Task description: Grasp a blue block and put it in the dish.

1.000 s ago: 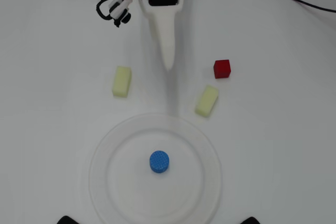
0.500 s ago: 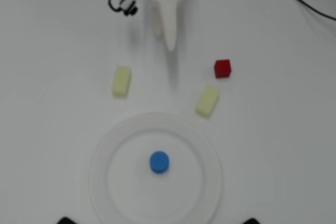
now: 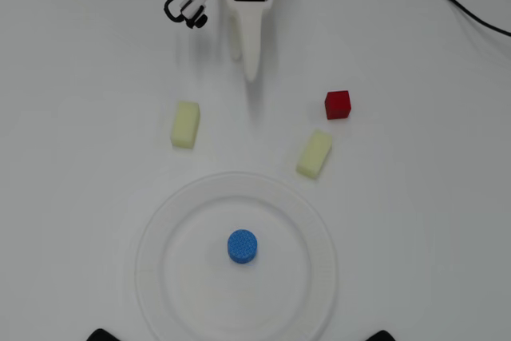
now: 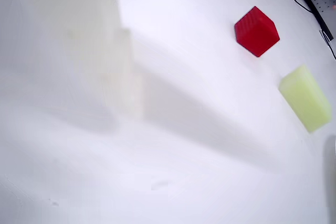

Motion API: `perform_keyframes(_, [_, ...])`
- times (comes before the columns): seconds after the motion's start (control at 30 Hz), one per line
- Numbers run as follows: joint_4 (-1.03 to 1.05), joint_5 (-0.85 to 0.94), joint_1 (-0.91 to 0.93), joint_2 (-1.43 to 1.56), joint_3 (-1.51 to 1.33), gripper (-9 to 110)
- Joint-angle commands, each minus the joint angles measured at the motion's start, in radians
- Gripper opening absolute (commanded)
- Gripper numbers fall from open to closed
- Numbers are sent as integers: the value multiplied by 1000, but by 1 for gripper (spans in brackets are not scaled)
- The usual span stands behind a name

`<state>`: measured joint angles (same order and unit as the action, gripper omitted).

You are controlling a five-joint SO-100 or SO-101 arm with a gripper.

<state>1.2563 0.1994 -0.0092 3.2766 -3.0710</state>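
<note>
Near the counter's front edge in the overhead view, the blue block [image 3: 242, 246] sits at the middle of the dish [image 3: 152, 233]. At the back edge the gripper [image 3: 251, 69] hangs empty; whether its fingers are spread or pressed together I cannot tell. The placing looks done; what remains, probably, is parking the arm.

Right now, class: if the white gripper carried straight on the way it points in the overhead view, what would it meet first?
Probably the large round white plate. The gripper points down the picture, passing between the two pale yellow blocks; it is low, close to the table top.
</note>
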Motion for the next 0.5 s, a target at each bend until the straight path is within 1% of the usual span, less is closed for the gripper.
perform_keyframes(0.0, [23, -34, -18, 172, -115, 11])
perform_keyframes(0.07, [34, -18, -28, 172, -112, 1])
perform_keyframes(0.47, [160, -43, -49, 172, -89, 0])
